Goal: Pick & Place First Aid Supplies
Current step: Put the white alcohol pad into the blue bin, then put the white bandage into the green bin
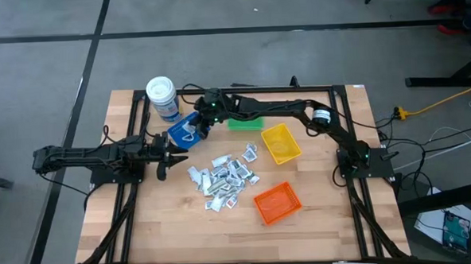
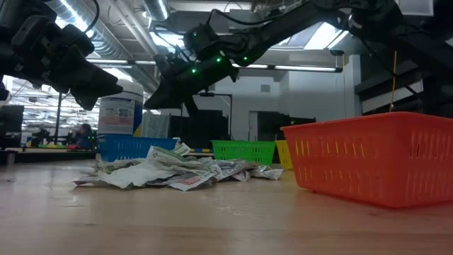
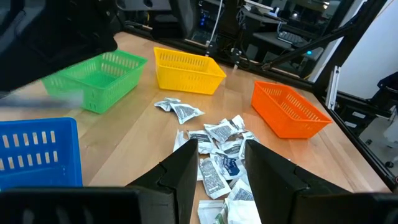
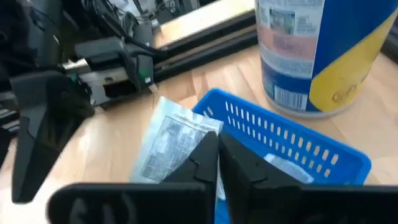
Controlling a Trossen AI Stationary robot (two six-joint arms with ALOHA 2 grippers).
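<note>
Now we see our right claw (image 4: 217,163) above the blue bin (image 1: 186,131) near the surface's far left corner, its tips nearly together pinching a grey-white packet (image 4: 171,144) over the bin's rim. Our left claw (image 3: 221,165) hovers spread, empty, near the left edge, facing the heap of first aid packets (image 1: 224,179) lying mid-surface, well apart from the green bin (image 1: 245,123), yellow bin (image 1: 280,142) and orange bin (image 1: 277,202).

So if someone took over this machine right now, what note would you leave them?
Right pincer: over the blue plastic basket, fingers nearly shut on a flat white paper packet, release seemingly starting.
Left pincer: open, empty, hovering beside the pile of white and silvery packets.
Done: one packet seemingly already in the blue basket.
Left: nearly the whole pile.
</note>
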